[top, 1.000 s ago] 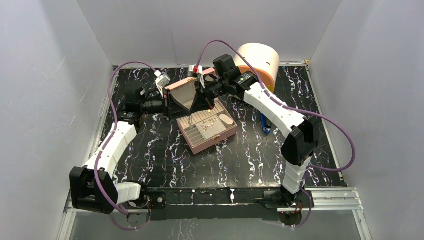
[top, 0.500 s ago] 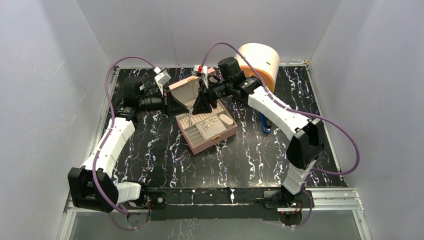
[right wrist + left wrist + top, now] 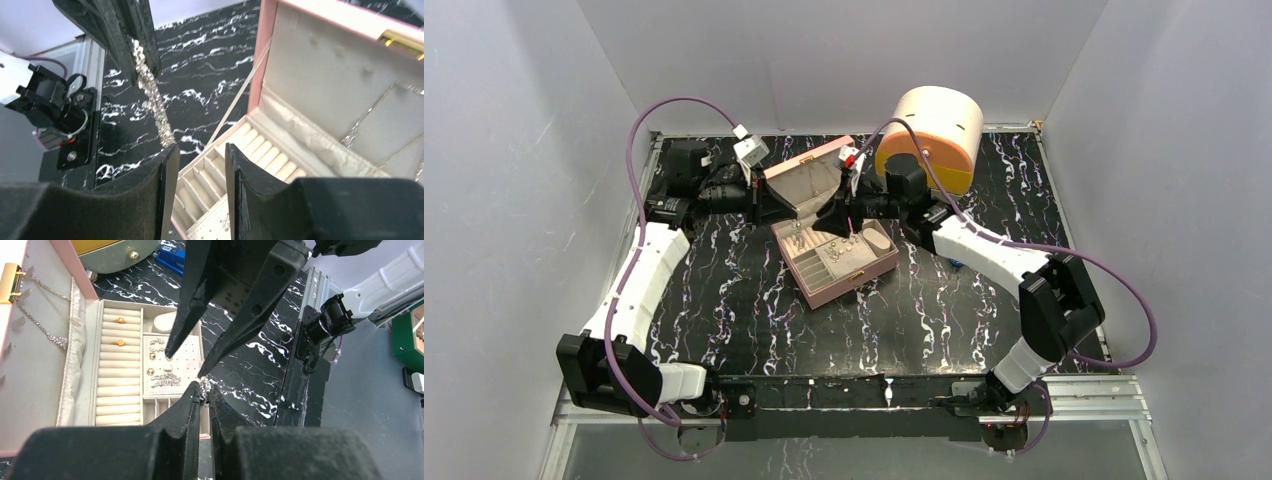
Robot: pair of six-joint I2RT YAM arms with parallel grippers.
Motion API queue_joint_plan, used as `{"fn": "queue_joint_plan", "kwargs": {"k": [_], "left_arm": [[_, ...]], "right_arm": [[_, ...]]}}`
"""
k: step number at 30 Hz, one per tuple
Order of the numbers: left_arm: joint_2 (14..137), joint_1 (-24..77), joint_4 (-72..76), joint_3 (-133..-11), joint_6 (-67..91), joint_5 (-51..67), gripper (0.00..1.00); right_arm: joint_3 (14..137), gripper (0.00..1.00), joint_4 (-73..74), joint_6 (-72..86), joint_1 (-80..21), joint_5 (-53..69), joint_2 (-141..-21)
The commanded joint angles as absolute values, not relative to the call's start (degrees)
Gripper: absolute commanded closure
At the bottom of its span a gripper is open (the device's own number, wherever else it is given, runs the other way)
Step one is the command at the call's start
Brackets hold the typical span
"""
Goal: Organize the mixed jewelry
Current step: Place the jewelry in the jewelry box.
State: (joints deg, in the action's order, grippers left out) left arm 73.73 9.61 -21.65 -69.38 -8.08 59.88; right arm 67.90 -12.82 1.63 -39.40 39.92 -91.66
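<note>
The pink jewelry box (image 3: 856, 274) lies open in the middle of the table, its lid (image 3: 809, 180) tilted back. Gold rings (image 3: 119, 342) sit in its roll slots, small earrings (image 3: 161, 380) on its dotted pad, and a thin necklace (image 3: 45, 325) in the lid. My left gripper (image 3: 205, 389) is shut on a sparkling silver chain (image 3: 155, 105) that hangs straight down over the box. My right gripper (image 3: 197, 152) stands open just next to the chain's lower end, with nothing between its fingers. In the top view the two grippers meet above the box's back half.
A cream and orange round container (image 3: 934, 135) stands behind the box at the back right. A blue object (image 3: 172, 257) lies on the black marbled table right of the box. The metal rail of the table's near edge (image 3: 300, 365) shows in both wrist views.
My right gripper has opened and its arm has sunk lower and drawn back to the right. The left gripper has closed tighter on the chain and shifted a little back.
</note>
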Motion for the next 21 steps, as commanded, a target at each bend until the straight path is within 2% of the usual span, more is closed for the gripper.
{"fn": "queue_joint_plan", "kwargs": {"k": [1, 9, 16, 21], "left_arm": [[73.9, 9.8, -26.3, -72.9, -12.0, 62.6, 1.00], [74.5, 9.8, -28.7, -73.9, -13.6, 61.4, 1.00], [75.1, 9.8, -29.0, -74.3, -13.7, 61.4, 1.00], [75.4, 9.8, -29.1, -74.5, -13.8, 61.2, 1.00]], "right_arm": [[66.3, 0.54, -32.6, 7.1, -39.9, 38.5, -90.6], [65.6, 0.50, -36.6, 8.8, -41.3, 39.6, -92.0], [66.2, 0.57, -36.4, 7.7, -41.9, 39.3, -93.5], [66.3, 0.53, -36.1, 7.6, -42.3, 39.5, -94.0]]}}
